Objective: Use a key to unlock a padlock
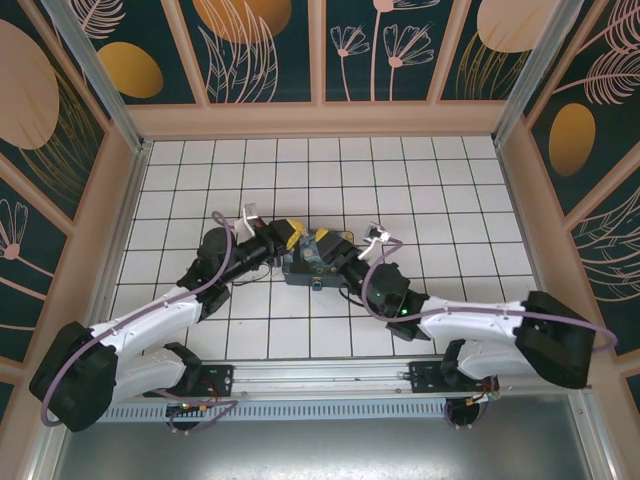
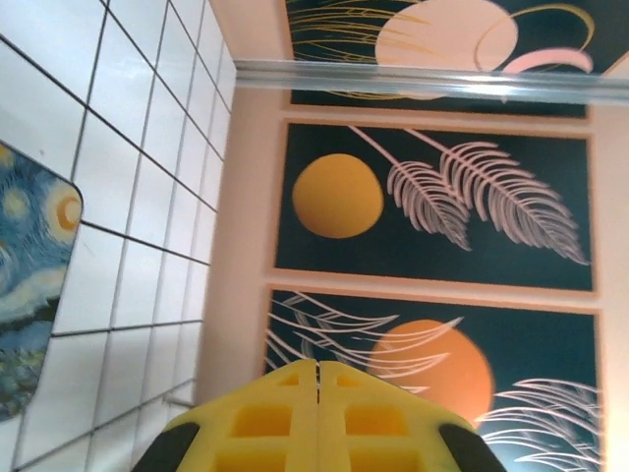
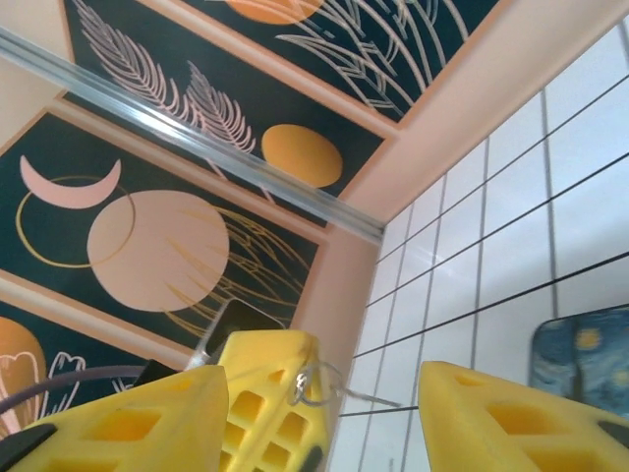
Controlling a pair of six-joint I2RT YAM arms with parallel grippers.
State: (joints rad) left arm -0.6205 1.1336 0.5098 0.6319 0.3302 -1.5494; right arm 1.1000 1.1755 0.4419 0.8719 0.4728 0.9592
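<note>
Left arm (image 1: 150, 325) and right arm (image 1: 470, 325) crowd the middle of the worktop (image 1: 400, 180). Left end effector (image 1: 291, 236) and right end effector (image 1: 324, 244) sit just beside each other over the painted box (image 1: 303, 272), so I get no path through the centre. Far tile rows up to the back wall (image 1: 320, 120) are open, both side strips too. The rail (image 1: 330, 372) blocks the near edge.
</note>
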